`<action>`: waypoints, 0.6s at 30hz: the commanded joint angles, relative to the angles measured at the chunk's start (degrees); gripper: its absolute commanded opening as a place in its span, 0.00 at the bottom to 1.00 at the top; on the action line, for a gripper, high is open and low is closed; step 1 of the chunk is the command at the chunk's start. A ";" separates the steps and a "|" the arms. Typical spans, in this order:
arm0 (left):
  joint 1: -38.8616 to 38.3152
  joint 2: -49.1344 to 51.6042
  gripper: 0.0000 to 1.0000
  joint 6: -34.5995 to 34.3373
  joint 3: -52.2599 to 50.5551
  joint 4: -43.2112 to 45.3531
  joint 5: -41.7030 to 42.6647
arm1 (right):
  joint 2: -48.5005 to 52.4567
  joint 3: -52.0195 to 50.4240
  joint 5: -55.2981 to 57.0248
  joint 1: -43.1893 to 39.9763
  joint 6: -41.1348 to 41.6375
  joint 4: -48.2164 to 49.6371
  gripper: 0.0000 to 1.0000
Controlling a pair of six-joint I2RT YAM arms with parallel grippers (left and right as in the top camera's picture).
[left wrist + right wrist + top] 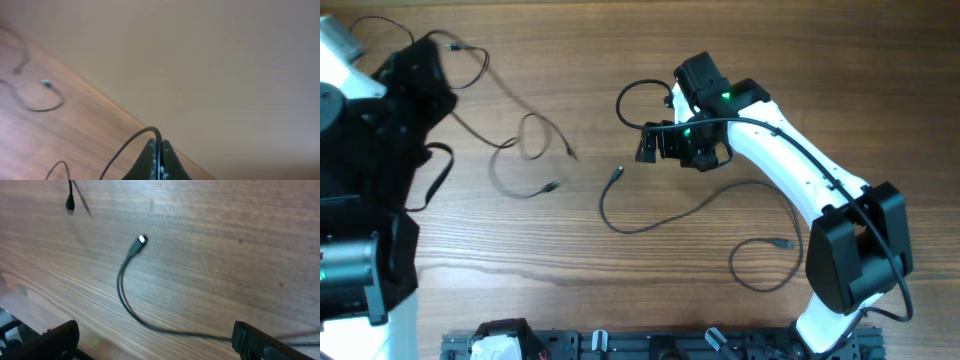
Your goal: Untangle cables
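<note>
Roughly, L to R. Far left, the left gripper [159, 152] has its fingers shut tight on one thin black cable [125, 146], which arcs out of the tips. The wrist cam is tilted up and sees mostly wall [225, 60], so the arm looks raised. My guess: it's swinging that end up high so the rest can be shaken loose. From there the strand trails rt over the table [740, 40] w/ a small loop [533, 135], and a plug end [552, 185] lies just below it. One cord or two crossing there, can't tell. Imo that's the only knotty spot remaining.

Center: a second cable [120, 287] lies flat in a lazy S, well apart from the left group, its plug [617, 173] free on the wood. It seems to run on under the right arm to a far plug [785, 243] near the front edge.

The right gripper [655, 145] hovers near the center plug, fingers spread wide, nothing btwn them. In its wrist view the cord lies on the table below the gap. Prob. placed there for a grab close to the plug, where a pull steers the cord best. Risk: thin cord, flat on wood, easy to miss.
</note>
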 commanded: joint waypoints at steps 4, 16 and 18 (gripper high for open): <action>12.59 2.12 0.04 -2.27 0.52 -7.85 -1.16 | 0.63 -0.59 0.85 0.09 0.17 2.29 1.00; 19.74 12.81 0.04 -2.51 0.48 -14.38 -0.98 | 0.63 -0.59 0.85 0.09 0.17 12.09 1.00; 19.82 15.21 0.04 -2.51 0.48 -15.23 -0.96 | 0.63 -0.59 0.85 0.09 0.17 12.11 1.00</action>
